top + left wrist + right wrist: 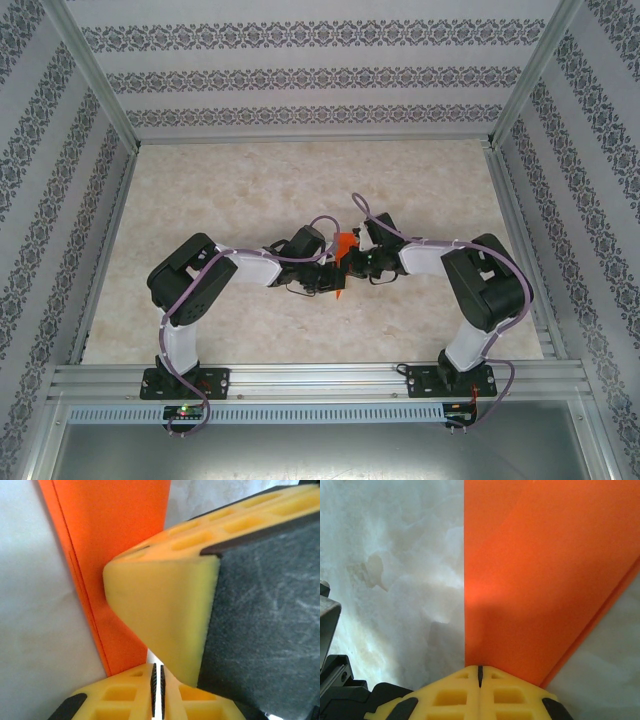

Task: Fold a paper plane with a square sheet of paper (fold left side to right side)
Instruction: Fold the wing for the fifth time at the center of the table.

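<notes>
Paper plane (pixel 346 245) (pixel 115 555) (pixel 535 580): bright orange. I find it mid-table, between my two grippers. From above it is a narrow piece with a sharp tip pointing toward the arm bases.
Table (pixel 250 190): pale and marbled, showing on both sides of the paper in my wrist views.
Hidden from above: both wrists crowd over the paper, so most of its outline is covered. I cannot tell whether it lies flat or is lifted.
Cut off, left wrist view: the orange runs out past the top edge. Thin parallel lines down its left side show stacked layers. Its right part sits behind another yellow finger (pixel 165 610) with a dark, scuffed face, very close to the lens and blurred.
Cut off, right wrist view: one straight left edge and one slanted right edge, with a darker strip of a second layer along the slant. The top is out of frame.
Right gripper (pixel 358 262) (pixel 480 670): clenched, with only a thin dark seam between the yellow tips. The paper's narrow end runs straight into that seam, so I read it as gripping the paper plane.
Left gripper (pixel 333 270) (pixel 156 672): ribbed dark pads drawn almost together, with a pale sliver between them. The paper's lower end comes down just beside the tips, but the other finger covers where they meet. I cannot tell whether any paper is pinched.
</notes>
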